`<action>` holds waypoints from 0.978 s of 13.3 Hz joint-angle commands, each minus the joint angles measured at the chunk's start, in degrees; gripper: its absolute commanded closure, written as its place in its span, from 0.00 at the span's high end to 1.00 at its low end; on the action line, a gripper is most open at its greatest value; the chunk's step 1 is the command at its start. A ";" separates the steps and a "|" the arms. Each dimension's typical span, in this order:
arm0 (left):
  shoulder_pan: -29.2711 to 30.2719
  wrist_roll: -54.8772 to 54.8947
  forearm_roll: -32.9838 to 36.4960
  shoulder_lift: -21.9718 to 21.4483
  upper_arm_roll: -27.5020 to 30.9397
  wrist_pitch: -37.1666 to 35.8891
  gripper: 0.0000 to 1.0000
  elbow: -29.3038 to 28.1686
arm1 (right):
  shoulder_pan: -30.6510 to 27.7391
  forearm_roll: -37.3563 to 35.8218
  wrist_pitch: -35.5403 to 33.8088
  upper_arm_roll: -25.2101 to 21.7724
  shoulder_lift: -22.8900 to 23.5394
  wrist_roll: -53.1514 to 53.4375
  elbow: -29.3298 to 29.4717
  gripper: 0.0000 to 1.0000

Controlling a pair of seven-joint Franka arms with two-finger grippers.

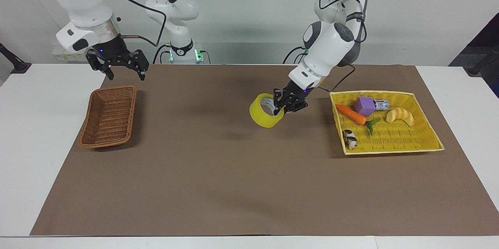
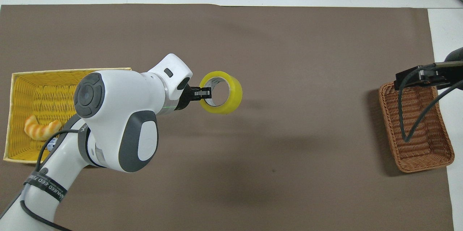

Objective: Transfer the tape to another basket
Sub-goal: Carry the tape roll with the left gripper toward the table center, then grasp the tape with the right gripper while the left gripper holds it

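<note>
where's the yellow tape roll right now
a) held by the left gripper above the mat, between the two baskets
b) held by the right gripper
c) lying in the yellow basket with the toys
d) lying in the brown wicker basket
a: the left gripper grips the tape roll by its rim above the brown mat, with its shadow beneath, away from the yellow basket and the wicker basket.

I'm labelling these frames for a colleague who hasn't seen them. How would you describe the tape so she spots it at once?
Start from the brown mat that covers the table, then find the left gripper up in the air over its middle stretch, between the two baskets. The tape is the wide yellow roll with a pale core, pinched by its wall in that gripper. Unlike the yellow ridged toy in the yellow basket, it is a hollow ring.
</note>
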 commanded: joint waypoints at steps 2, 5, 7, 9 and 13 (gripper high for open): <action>-1.37 -0.65 -1.25 -0.80 0.94 1.39 0.00 -0.79 | -0.81 0.93 -0.44 0.28 -0.29 0.72 0.15 1.00; -1.37 -0.74 -1.25 -0.80 0.94 1.22 0.00 -0.79 | -0.81 0.93 -0.44 0.28 -0.29 0.72 0.15 1.00; -1.80 -0.82 -1.25 -0.80 0.94 1.30 0.00 -0.79 | -0.81 0.93 -0.27 0.28 -0.29 0.90 0.15 1.00; -1.90 -1.52 -1.25 -0.80 0.94 1.30 0.00 -0.70 | -0.81 1.02 -0.27 0.28 -0.21 0.37 0.15 1.00; -1.90 -1.70 -1.25 -0.80 0.94 0.95 0.00 -0.61 | -0.54 7.38 1.04 0.55 -2.57 0.11 -3.87 1.00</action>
